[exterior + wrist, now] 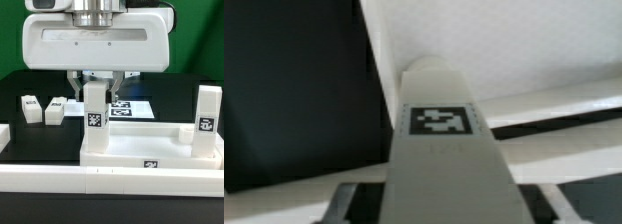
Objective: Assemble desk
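The white tray-like tabletop (150, 152) lies in the middle of the black table, rim up. One white leg (94, 118) stands upright on its corner at the exterior view's left, with a tag on its face. My gripper (97, 84) comes down from above and is shut on the top of this leg. In the wrist view the leg (441, 165) fills the space between my fingers (345, 205), with the tabletop (491, 40) beyond it. A second leg (207, 110) stands upright on the tabletop's corner at the exterior view's right. Two more legs (31, 107) (56, 109) lie loose on the table to the left.
The marker board (133, 106) lies flat behind the tabletop. A long white border rail (110, 187) runs along the front, and another piece of rail (4, 135) sits at the left edge. The large white gripper body hangs low over the tabletop's left corner.
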Robot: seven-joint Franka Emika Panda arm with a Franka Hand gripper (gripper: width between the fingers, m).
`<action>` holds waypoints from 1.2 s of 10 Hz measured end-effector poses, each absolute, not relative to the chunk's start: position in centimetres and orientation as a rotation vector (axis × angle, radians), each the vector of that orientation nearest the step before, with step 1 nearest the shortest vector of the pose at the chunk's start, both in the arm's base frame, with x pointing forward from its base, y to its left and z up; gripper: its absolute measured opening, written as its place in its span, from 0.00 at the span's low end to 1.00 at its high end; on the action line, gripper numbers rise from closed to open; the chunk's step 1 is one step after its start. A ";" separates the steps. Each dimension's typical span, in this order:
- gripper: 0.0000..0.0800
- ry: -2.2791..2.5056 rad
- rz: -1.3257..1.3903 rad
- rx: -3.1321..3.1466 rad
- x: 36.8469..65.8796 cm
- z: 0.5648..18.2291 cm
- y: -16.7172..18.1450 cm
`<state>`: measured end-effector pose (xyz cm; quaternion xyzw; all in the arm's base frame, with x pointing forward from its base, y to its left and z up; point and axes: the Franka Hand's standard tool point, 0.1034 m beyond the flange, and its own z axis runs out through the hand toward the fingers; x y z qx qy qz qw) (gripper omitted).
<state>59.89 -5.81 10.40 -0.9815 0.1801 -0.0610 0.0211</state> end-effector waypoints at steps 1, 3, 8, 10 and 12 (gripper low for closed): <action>0.36 0.717 -0.185 -2.995 59.8 10.3 -5.9; 0.36 0.970 -0.189 -2.903 59.7 10.3 -6.0; 0.37 1.609 -0.176 -2.568 59.8 10.3 -5.8; 0.37 1.734 -0.168 -2.479 59.8 10.3 -5.9; 0.37 1.723 -0.168 -2.487 59.8 10.3 -5.9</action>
